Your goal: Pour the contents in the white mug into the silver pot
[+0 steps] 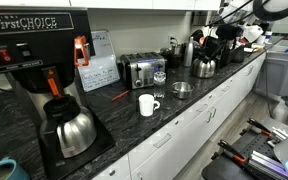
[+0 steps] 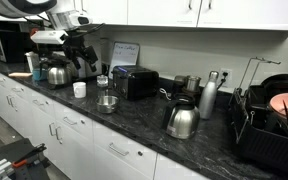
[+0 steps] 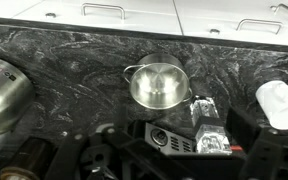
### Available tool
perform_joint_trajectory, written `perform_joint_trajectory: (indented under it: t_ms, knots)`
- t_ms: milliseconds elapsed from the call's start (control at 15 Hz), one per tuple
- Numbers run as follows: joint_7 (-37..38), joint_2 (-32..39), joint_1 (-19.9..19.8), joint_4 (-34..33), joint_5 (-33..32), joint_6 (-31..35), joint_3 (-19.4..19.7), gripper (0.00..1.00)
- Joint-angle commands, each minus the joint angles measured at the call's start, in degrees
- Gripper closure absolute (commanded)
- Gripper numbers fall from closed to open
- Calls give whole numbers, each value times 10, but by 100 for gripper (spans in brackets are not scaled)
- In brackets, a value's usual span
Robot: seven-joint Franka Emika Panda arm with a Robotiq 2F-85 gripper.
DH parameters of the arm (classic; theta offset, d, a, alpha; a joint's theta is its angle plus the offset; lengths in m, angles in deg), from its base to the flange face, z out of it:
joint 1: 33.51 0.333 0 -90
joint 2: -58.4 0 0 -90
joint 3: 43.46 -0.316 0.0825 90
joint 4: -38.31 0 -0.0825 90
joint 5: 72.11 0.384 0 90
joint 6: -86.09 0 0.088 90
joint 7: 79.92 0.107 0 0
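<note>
The white mug [image 1: 146, 104] stands upright on the dark counter, handle to one side; it also shows in the other exterior view [image 2: 80, 89] and at the right edge of the wrist view [image 3: 281, 103]. The silver pot [image 1: 181, 89] sits close beside it, low and shiny, and is seen in an exterior view [image 2: 107, 102] and from above in the wrist view [image 3: 157, 83]. My gripper [image 2: 84, 62] hangs in the air well above the counter, between the kettle and the mug, apart from both; it looks open and empty. It also shows in an exterior view [image 1: 218, 40].
A clear glass [image 3: 206, 125] and a toaster [image 1: 141, 70] stand just behind the pot. A steel kettle [image 1: 204, 65] is near the arm. A coffee maker with a steel carafe [image 1: 74, 130] and a dish rack [image 2: 269, 120] stand at opposite ends of the counter.
</note>
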Motion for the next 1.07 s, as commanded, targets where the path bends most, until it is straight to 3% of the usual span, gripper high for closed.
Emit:
perform_joint_trajectory:
  t_ms: [0, 267, 467, 533, 600, 1000]
  knots:
    - [4, 11, 46, -1, 48, 17, -22, 0]
    - [16, 37, 123, 0, 117, 45, -57, 0]
    - [26, 81, 163, 0, 139, 105, -95, 0]
    - [29, 94, 171, 1, 137, 125, -106, 0]
    - [32, 70, 164, 1, 128, 86, -99, 0]
    - [35, 72, 165, 0, 128, 91, -101, 0]
